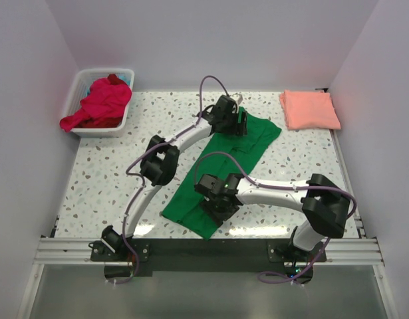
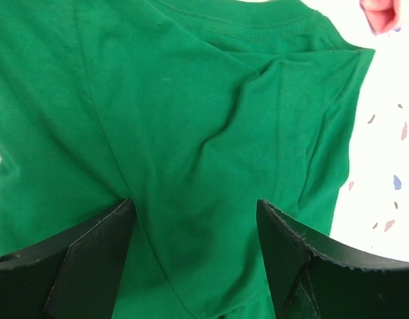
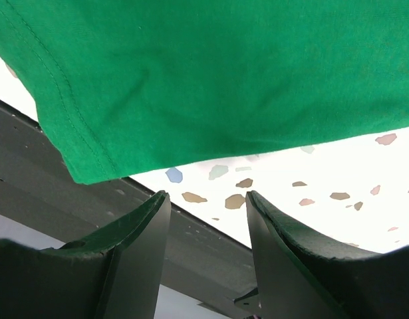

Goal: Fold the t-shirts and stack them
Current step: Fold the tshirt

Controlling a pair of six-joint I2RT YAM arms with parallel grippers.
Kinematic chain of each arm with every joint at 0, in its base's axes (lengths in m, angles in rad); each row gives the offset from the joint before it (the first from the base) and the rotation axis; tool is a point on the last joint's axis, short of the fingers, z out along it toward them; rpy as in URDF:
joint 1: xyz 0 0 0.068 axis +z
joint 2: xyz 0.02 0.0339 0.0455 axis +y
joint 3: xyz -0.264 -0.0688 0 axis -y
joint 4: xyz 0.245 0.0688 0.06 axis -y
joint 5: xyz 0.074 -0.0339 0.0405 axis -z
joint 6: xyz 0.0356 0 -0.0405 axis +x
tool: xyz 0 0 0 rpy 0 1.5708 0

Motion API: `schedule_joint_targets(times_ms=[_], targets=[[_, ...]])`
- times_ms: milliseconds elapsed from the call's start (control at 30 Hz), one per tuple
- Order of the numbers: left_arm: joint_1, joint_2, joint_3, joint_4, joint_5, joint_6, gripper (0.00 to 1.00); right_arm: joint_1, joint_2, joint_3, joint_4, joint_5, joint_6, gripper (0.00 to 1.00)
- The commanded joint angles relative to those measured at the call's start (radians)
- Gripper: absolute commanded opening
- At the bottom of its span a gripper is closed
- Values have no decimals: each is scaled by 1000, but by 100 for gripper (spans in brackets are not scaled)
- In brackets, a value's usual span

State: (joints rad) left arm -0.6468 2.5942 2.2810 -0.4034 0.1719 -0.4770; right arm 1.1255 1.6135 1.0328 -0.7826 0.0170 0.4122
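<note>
2 grippers, both spread and holding nothing: the left gripper (image 2: pixel 194 219) hangs with its ridged black fingers (image 2: pixel 91 252) parted over rumpled cloth, and the right gripper (image 3: pixel 207 199) gapes just off a stitched hem corner, the speckled table (image 3: pixel 310 186) showing between its jaws. Only the wrist views give the seams, collar band and soft creases of the green t-shirt (image 1: pixel 257 139). Only the top view shows it folded into 1 long strip lying diagonally mid-table, the whole of a folded salmon t-shirt (image 1: pixel 309 109) at the far right corner, and red and magenta t-shirts (image 1: pixel 101 103) heaped in a white slatted basket (image 1: pixel 76 90) far left
</note>
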Motion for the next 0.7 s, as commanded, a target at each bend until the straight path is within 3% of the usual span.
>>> schedule_joint_targets(times_ms=[0,233,667], targets=[[10,20,14,3,-159,-6,79,3,-47,-4,6,27,14,54],[21,49,51,-52,-354,-51,79,3,-52,13,-12,40,7,54],[117,61,28,-166,-518,-181,79,5,-50,49,-38,57,-4,54]])
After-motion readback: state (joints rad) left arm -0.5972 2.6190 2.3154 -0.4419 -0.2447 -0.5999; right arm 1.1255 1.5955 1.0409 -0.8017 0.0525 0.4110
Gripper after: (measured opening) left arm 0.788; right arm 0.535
